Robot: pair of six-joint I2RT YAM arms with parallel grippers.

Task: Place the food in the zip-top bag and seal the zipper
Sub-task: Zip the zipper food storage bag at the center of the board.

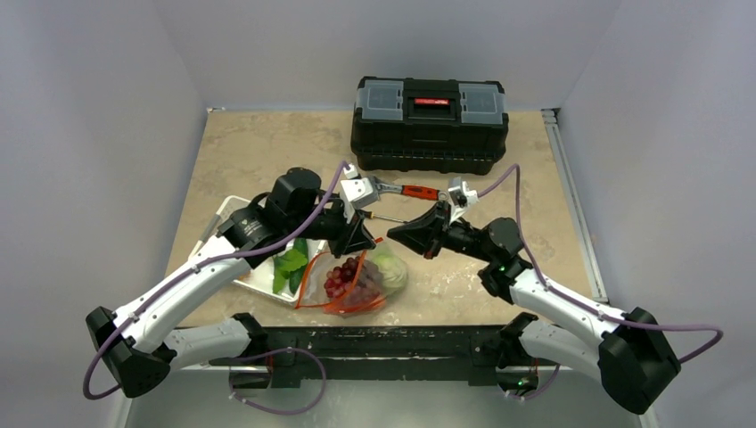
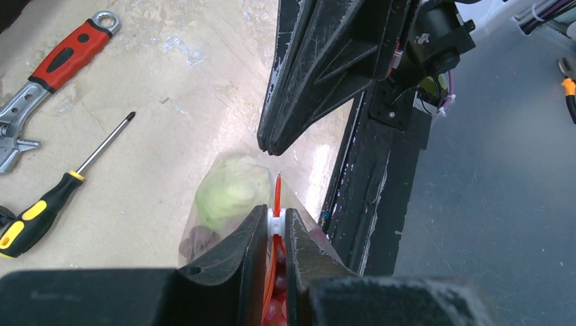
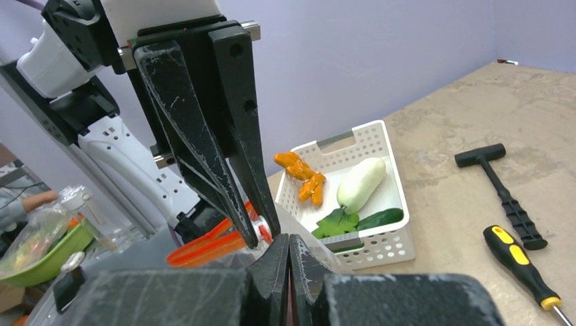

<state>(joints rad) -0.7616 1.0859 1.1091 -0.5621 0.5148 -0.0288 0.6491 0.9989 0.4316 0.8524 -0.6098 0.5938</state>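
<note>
The clear zip-top bag (image 1: 361,287) lies at the table's near edge and holds purple grapes (image 1: 342,278) and the pale-green cabbage (image 1: 390,267). My left gripper (image 2: 274,221) is shut on the white slider of the red-orange zipper (image 2: 277,187), with the cabbage (image 2: 229,190) behind it. My right gripper (image 3: 289,244) is shut on nothing, just short of the bag's end, tip to tip with the left gripper (image 3: 258,227). The open part of the zipper (image 3: 204,248) loops to the left. In the top view the left gripper (image 1: 364,242) and right gripper (image 1: 392,235) meet above the bag.
A white basket (image 3: 380,132) holds orange pieces (image 3: 303,178), a white radish (image 3: 360,183), a leaf (image 3: 336,223) and a cucumber (image 3: 380,219). A red-handled wrench (image 2: 58,58), a screwdriver (image 2: 61,190) and a black hammer (image 3: 502,193) lie nearby. A black toolbox (image 1: 430,123) stands at the back.
</note>
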